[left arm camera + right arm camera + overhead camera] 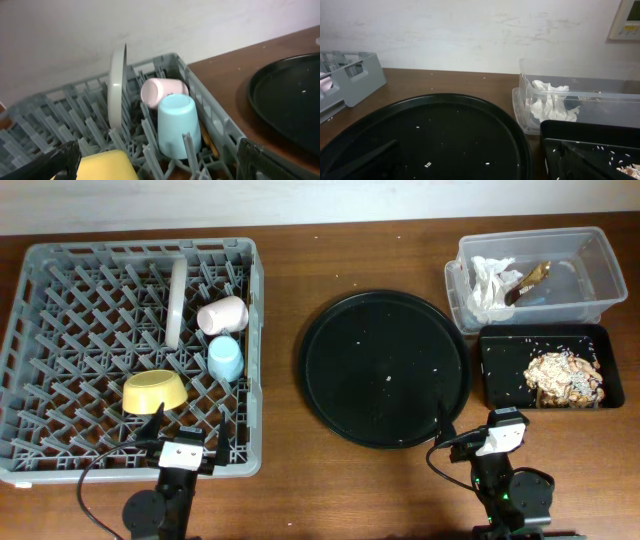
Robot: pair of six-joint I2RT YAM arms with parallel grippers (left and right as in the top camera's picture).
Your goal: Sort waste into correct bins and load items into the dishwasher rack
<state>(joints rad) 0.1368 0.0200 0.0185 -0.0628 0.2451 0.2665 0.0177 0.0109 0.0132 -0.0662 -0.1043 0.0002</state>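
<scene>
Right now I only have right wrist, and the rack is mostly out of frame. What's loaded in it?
Observer: The plate, on edge, the yellow bowl, the pink cup and the blue cup all sit in the dishwasher rack.
Operator: I see tissue in the tub. Wrapper?
Observer: The brown-gold wrapper lies in the clear tub beside the tissue.
Operator: Food scraps?
Observer: The food scraps are piled at the right end of the shallow black tray.

I can pass freely over the left half of the rack [70, 330]; plate [177, 300], pink cup [222, 313], blue cup [225, 358] and bowl [154, 391] (all close together) crowd its middle and right.
</scene>
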